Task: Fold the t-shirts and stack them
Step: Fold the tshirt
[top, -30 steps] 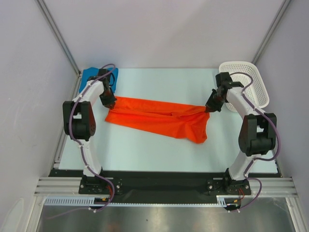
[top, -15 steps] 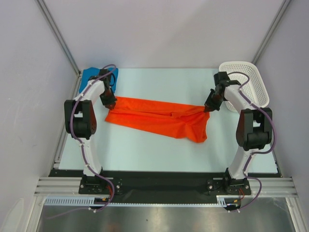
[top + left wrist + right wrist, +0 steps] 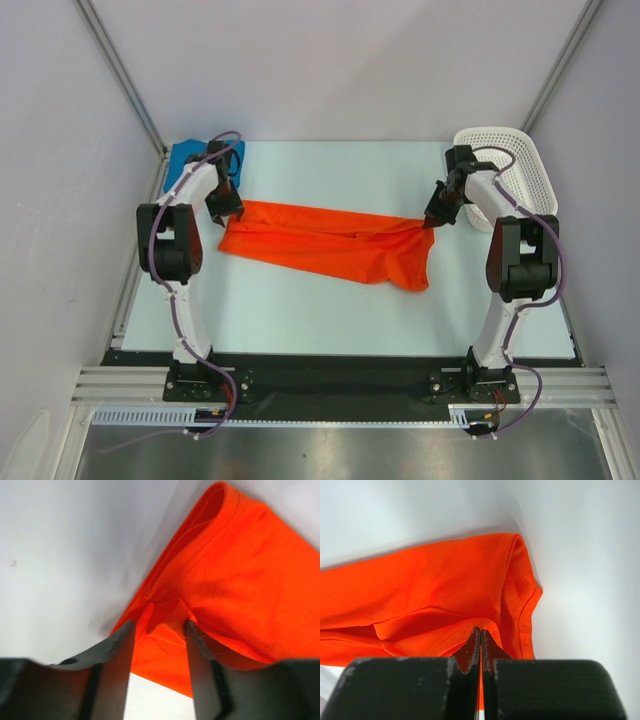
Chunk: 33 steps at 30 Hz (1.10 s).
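Note:
The orange-red t-shirt (image 3: 330, 245) lies stretched out in a long band across the middle of the table. My left gripper (image 3: 230, 212) is at its left end. In the left wrist view (image 3: 159, 625) its jaws stand apart, with a small ridge of the orange cloth (image 3: 240, 580) between the tips. My right gripper (image 3: 430, 222) is at the shirt's right end. In the right wrist view (image 3: 481, 630) it is shut on a fold of the orange cloth (image 3: 430, 585). The blue t-shirt (image 3: 184, 156) lies in the back left corner, partly hidden by my left arm.
The white perforated basket (image 3: 520, 175) stands at the back right, just behind my right arm. Metal frame rails run along the table's left, right and near edges. Grey walls close in both sides.
My right gripper has moved slightly back and left with the shirt's end in it. My left arm has shifted a little toward the back. The shirt keeps its stretched shape.

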Motion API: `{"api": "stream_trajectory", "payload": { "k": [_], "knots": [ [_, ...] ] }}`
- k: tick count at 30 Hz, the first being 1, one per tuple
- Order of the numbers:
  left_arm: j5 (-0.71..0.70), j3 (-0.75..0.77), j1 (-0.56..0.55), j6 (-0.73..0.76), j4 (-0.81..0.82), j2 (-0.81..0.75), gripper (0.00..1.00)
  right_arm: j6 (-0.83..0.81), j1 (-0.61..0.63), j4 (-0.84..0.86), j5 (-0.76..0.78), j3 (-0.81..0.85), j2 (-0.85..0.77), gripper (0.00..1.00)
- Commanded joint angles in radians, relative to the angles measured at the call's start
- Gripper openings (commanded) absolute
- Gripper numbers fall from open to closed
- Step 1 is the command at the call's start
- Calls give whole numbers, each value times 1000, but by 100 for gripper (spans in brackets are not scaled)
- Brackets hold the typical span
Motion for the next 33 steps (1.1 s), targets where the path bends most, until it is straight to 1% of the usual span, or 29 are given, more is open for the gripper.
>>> {"api": "stream_trajectory", "payload": {
  "k": [1,2,3,5,6,7,8,9,10,11,12,13,14,15,16,18,19,20,21,22,24,25,26,29,33],
  "knots": [
    [-71,40,2,-32,-2,-65,52,-31,-11,19,-17,75,29,0],
    [-80,38,2,-40,-4,-82,56,-37,-14,19,-18,88,48,0],
    [-95,23,2,-41,-2,-128,64,-40,-14,14,-12,98,59,0],
    [-97,-12,2,-43,10,-180,65,-46,-14,10,-6,141,76,2],
    [-86,-67,2,-43,19,-227,67,-60,-16,5,-9,158,94,8],
    [-72,-100,5,-38,38,-252,68,-65,-17,-7,2,176,100,24],
    [-57,-132,7,-34,47,-274,69,-72,-17,-18,15,212,106,30],
    [-39,-210,10,-29,61,-295,71,-94,-19,-35,38,224,105,35],
    [5,-253,13,-21,100,-342,71,-101,-17,-47,51,236,100,43],
    [20,-293,21,-6,119,-364,72,-111,-16,-58,63,243,93,47],
    [38,-365,27,3,136,-387,75,-127,-16,-73,84,240,82,60],
    [79,-399,40,14,179,-419,75,-138,-17,-81,92,232,54,64],
    [121,-431,41,37,203,-436,75,-149,-16,-88,89,220,39,65],
    [148,-486,74,48,245,-449,77,-158,-14,-99,85,180,19,65],
    [240,-503,91,61,263,-461,77,-158,-16,-102,75,151,-22,65],
    [294,-525,97,113,285,-458,77,-155,-11,-89,33,74,-79,65],
    [314,-529,99,130,309,-453,76,-154,-3,-78,20,-7,-108,65],
    [348,-531,96,158,320,-449,76,-151,0,-70,-3,-51,-171,64],
    [353,-529,99,164,329,-446,75,-151,3,-49,-21,-90,-197,62],
    [354,-528,97,178,332,-443,75,-145,4,-37,-43,-168,-226,62],
    [325,-507,99,192,319,-424,74,-138,3,-11,-76,-233,-295,59],
    [314,-502,99,209,311,-421,74,-137,6,0,-90,-300,-314,59],
    [290,-497,99,216,306,-415,74,-135,12,17,-119,-329,-346,58],
    [268,-490,99,239,305,-406,73,-135,26,33,-159,-424,-369,55],
    [268,-476,99,235,302,-361,71,-135,23,54,-149,-484,-409,51]
  ]
}}
